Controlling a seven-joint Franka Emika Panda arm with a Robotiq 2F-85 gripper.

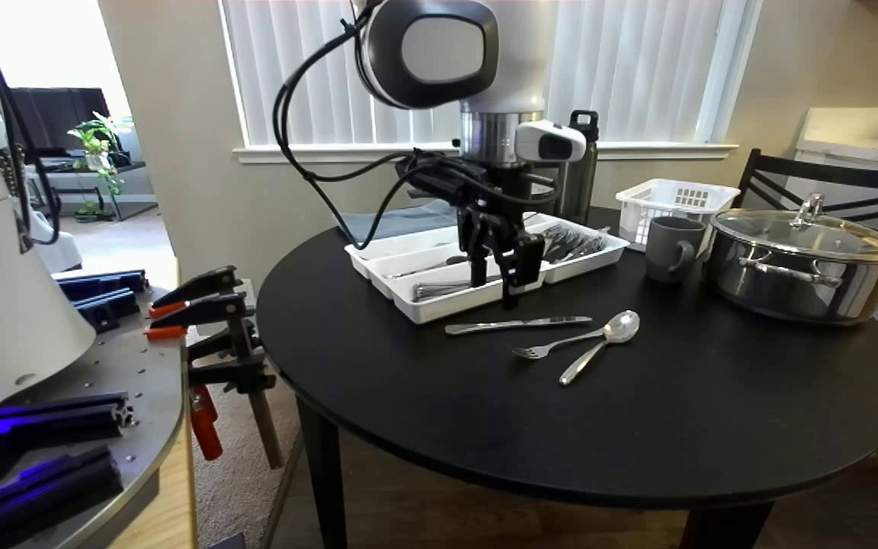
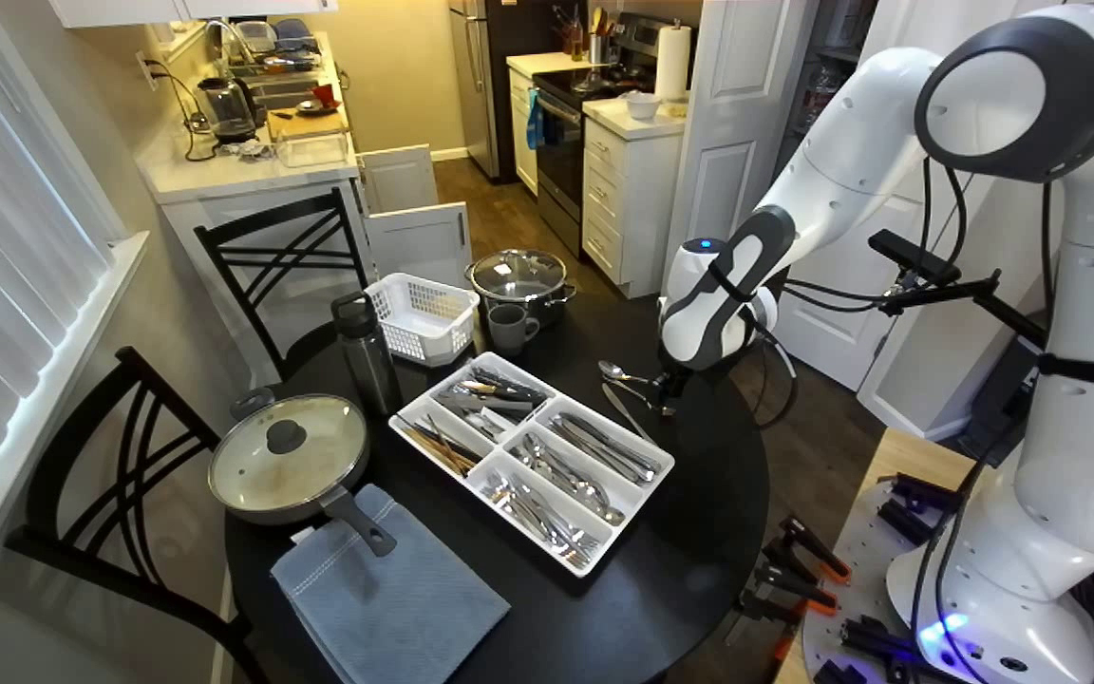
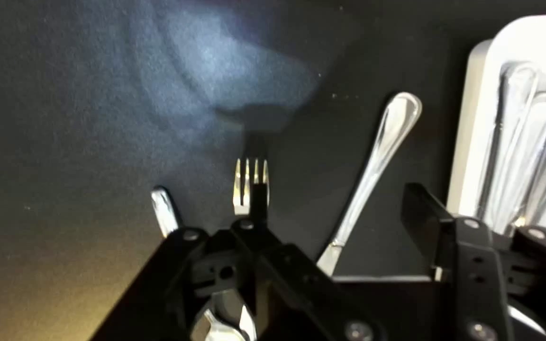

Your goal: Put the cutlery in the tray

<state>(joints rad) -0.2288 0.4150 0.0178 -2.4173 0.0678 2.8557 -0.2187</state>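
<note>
Silver and slim, a spoon (image 1: pixel 623 327) and fork (image 1: pixel 575 339) lie nearest on the round black table (image 1: pixel 599 435), the fork's handle reaching the spoon's bowl. Just beyond rests a table knife (image 1: pixel 519 324); over it hangs the gripper (image 3: pixel 338 203), its fingers (image 3: pixel 420 215) parted wide and gripping nothing. In the wrist view the knife's handle shows below, between them. Behind the knife stands the white cutlery tray (image 1: pixel 447 306), its compartments carrying knives (image 2: pixel 604 446), spoons (image 2: pixel 561 472) and forks (image 2: pixel 556 532). To one side stand a lidded steel pot (image 1: pixel 797 286) and grey mug (image 1: pixel 665 248); farther back, a white slatted basket (image 1: pixel 635 211), a black-capped bottle (image 1: pixel 580 181) and, last, vertical blinds (image 1: pixel 629 84).
</note>
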